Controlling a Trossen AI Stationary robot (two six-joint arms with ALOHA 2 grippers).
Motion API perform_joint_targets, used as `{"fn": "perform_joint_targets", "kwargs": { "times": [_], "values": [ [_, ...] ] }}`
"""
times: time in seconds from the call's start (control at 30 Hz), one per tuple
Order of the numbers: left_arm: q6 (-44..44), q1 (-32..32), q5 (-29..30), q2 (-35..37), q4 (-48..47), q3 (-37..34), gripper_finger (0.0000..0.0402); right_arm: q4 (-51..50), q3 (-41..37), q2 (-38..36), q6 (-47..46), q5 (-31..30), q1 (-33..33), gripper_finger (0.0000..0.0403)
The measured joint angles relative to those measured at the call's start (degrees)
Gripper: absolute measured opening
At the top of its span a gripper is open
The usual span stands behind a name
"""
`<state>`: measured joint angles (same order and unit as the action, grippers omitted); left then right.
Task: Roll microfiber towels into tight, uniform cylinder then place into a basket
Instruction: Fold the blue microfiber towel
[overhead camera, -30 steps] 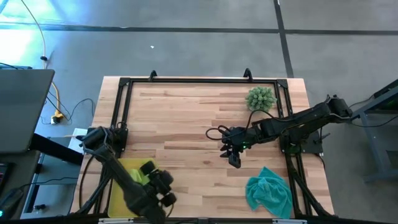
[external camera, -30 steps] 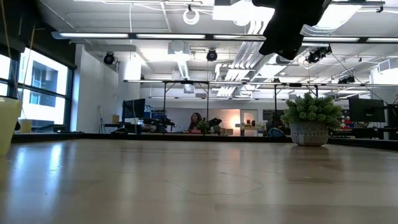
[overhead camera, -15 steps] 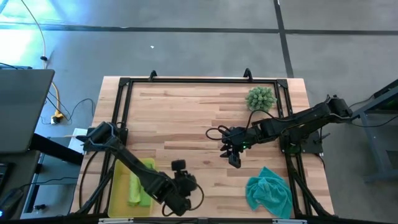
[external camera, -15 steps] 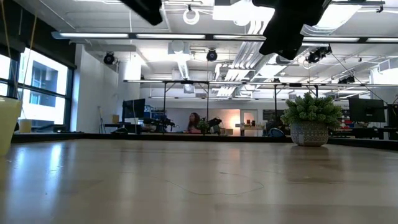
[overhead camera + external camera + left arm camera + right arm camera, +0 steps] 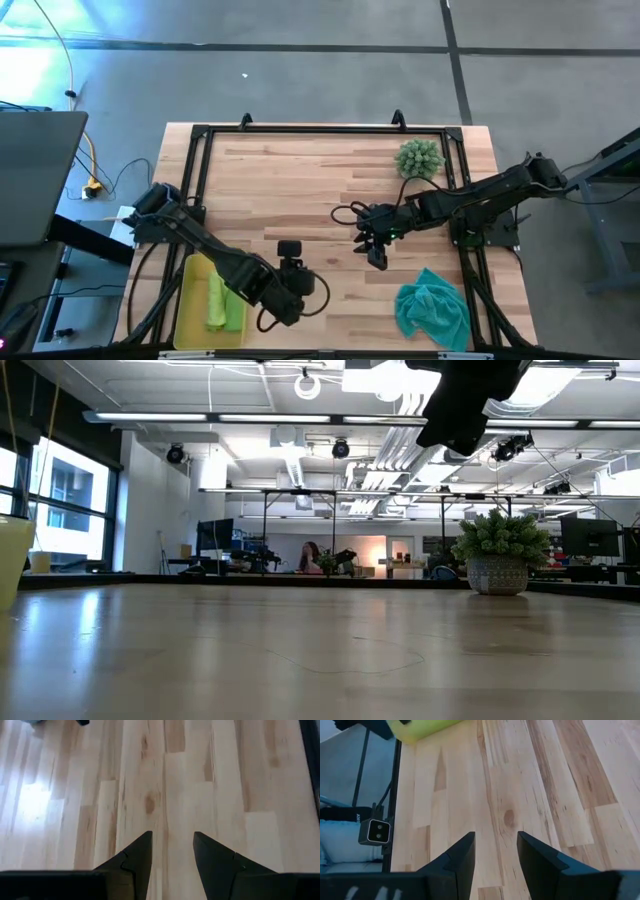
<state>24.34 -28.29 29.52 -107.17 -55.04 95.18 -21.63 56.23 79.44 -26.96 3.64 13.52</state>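
Observation:
The yellow basket [image 5: 190, 300] stands at the table's near left corner, and lime green towel rolls [image 5: 216, 300] lie in it along its length. A teal towel [image 5: 432, 310] lies crumpled on the wood at the near right. My left gripper [image 5: 300, 288] hovers just right of the basket, over bare wood. It is open, with only planks between its fingers [image 5: 172, 855]. My right gripper [image 5: 375, 255] hangs over the table's middle right. It is open too, and nothing sits between its fingers [image 5: 495, 855]. The basket's wall [image 5: 10, 560] shows at the low view's left edge.
A spiky green plant in a pot [image 5: 420, 158] stands at the far right and also shows in the low view [image 5: 497, 555]. A black frame rail [image 5: 320, 128] runs round the table. Bare wood [image 5: 290, 190] spreads between the arms. A small camera box [image 5: 375, 831] sits at the table's edge.
My left gripper has moved from above the basket toward the table's right, rising a little and rolling about its own line. The gap between its fingers has not visibly changed. The green towel rolls, earlier partly hidden by the arm, now lie in full view in the basket.

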Motion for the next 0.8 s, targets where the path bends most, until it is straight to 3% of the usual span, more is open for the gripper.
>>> {"fn": "perform_joint_targets", "kwargs": {
  "times": [0.23, 0.5, 0.8],
  "values": [
    [-2.5, 1.3, -6.4, 1.1, -5.5, 0.1, 0.0131, 0.1, 0.0, 0.0, 0.0, 0.0, 0.0, 0.0139],
    [-2.0, 1.7, -7.1, 4.1, -12.3, 0.1, 0.0131, 0.1, 0.0, 0.0, 0.0, 0.0, 0.0, 0.0139],
    [-1.0, -0.2, -9.7, 12.2, -22.1, 0.1, 0.013, 0.1, 0.0, 0.0, 0.0, 0.0, 0.0, 0.0139]
  ]
}}
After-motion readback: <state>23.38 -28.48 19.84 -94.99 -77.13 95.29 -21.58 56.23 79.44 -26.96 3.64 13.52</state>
